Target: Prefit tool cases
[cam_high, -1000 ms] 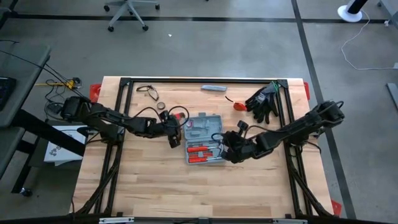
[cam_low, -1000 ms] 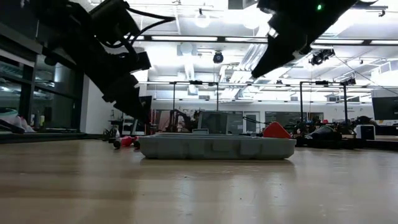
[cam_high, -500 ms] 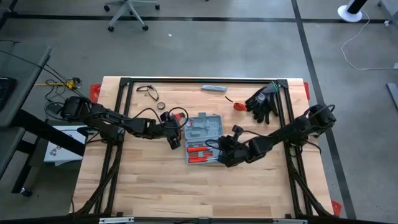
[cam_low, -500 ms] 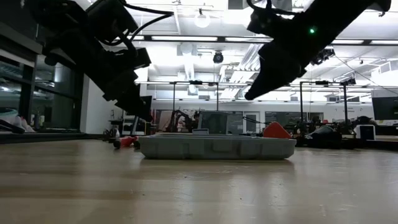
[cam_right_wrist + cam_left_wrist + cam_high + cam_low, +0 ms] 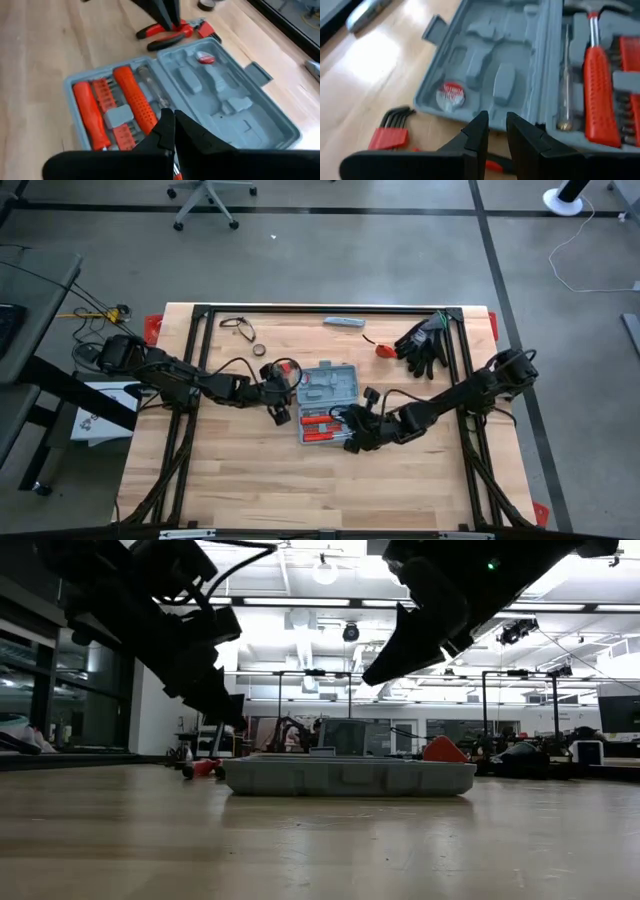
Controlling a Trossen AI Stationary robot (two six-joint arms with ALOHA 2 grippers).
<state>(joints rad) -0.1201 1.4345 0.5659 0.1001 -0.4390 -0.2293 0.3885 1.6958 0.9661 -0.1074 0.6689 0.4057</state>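
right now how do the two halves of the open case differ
The tool half holds red-handled tools and a row of red bits; the lid half has only empty moulded slots and a round red sticker. The lid half carries the latch tab on its outer edge; the tool half shows none. Both are blue-grey plastic, lying flat and joined at the hinge.

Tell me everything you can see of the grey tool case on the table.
The tool case is blue-grey moulded plastic. It lies fully open and flat on the wooden table, near its middle. One half holds red-handled tools in shaped slots; the other half has mostly empty recesses and a small round red label. A small latch tab sticks out from its edge. Neither gripper touches it.
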